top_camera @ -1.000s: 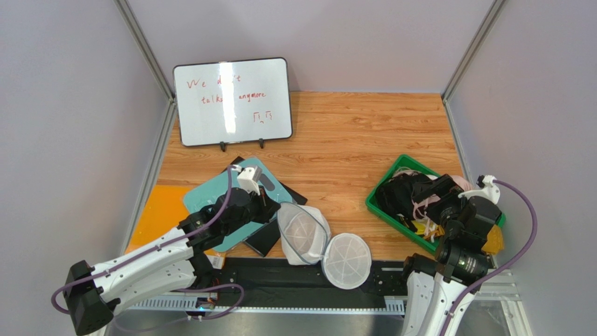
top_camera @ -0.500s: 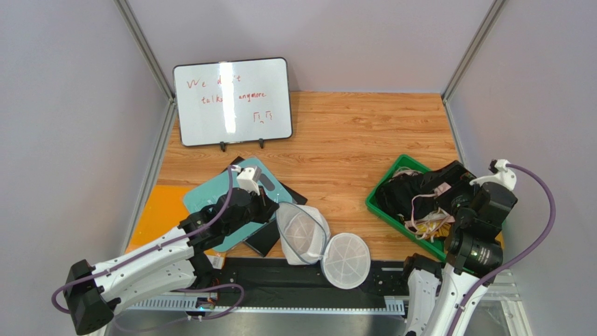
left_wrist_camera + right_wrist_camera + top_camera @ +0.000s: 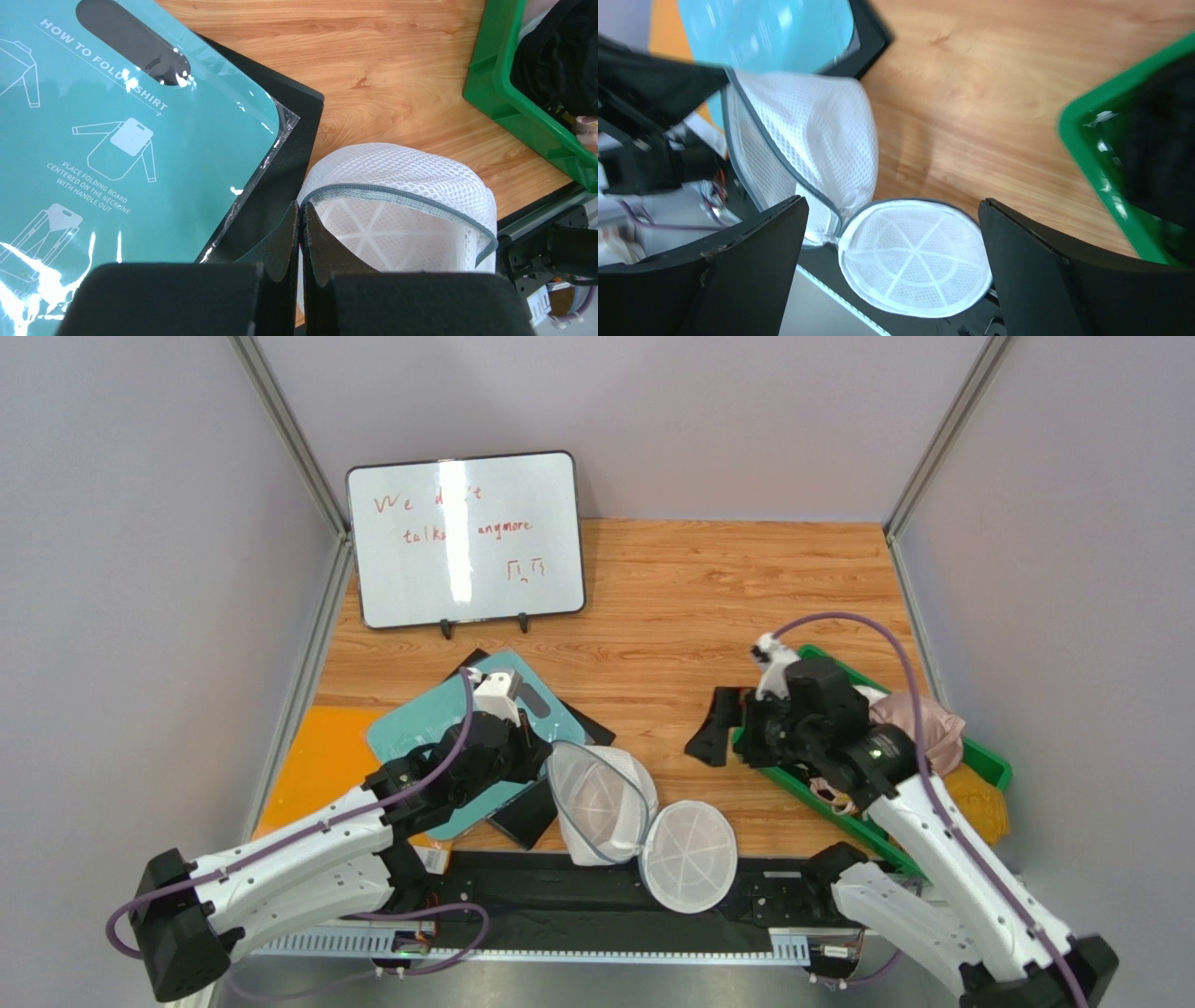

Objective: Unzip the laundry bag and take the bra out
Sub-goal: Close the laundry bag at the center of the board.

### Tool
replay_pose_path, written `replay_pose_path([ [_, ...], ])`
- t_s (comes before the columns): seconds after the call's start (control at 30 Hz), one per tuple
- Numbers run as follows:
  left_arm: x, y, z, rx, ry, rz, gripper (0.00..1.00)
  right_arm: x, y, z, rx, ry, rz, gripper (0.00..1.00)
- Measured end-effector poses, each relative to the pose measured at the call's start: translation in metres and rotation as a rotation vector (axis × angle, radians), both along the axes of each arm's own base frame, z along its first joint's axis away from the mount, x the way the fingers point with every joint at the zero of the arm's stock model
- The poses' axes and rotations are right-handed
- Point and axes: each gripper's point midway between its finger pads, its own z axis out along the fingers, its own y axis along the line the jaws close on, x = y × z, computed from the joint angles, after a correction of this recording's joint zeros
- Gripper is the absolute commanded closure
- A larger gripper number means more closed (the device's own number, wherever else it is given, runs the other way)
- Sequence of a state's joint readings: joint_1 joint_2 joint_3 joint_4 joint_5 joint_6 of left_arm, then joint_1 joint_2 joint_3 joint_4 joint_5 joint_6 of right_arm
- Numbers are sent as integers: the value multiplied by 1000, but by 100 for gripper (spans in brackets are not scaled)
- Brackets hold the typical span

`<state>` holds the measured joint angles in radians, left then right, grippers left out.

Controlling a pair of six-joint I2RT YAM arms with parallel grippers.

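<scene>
Whiteboard (image 3: 466, 539) stands far-left on the table (image 3: 701, 602). Folding board (image 3: 428, 735) lies in front of it. Laundry bag (image 3: 603, 802) sits just right of the board, at the near edge, with its lid flap (image 3: 687, 857) lying to its right. Bin (image 3: 982, 756) sits well apart on the right, with the bra (image 3: 929, 728) in it. Right gripper (image 3: 713, 728) is between bag and bin.

White board (image 3: 466, 539) with red writing, "We d..t talk.. anymore", teal board (image 3: 105, 140) with white print, "HOW TO FOLD SHIRT", "PLACE FOLDING BOARD CENTERED ON THE NECKLINE WITH HANDLE OUT"
</scene>
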<state>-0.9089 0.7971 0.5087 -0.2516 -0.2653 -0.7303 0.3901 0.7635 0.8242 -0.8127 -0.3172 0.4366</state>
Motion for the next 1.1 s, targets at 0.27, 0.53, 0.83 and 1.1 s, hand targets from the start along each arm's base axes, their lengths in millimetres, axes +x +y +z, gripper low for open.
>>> replay_pose_path([
  [0.27,5,-2,-9,46,25,9,100,-25,23,-78,-155,157,90,1],
  [0.53,17,-6,1,48,14,22,100,-44,1,-118,-189,233,-6,9],
  [0.83,21,-3,0,56,9,34,100,-61,-12,-156,-206,361,-125,20],
  [1.1,23,-1,6,42,-2,40,100,-64,-14,-164,-174,364,-168,40],
])
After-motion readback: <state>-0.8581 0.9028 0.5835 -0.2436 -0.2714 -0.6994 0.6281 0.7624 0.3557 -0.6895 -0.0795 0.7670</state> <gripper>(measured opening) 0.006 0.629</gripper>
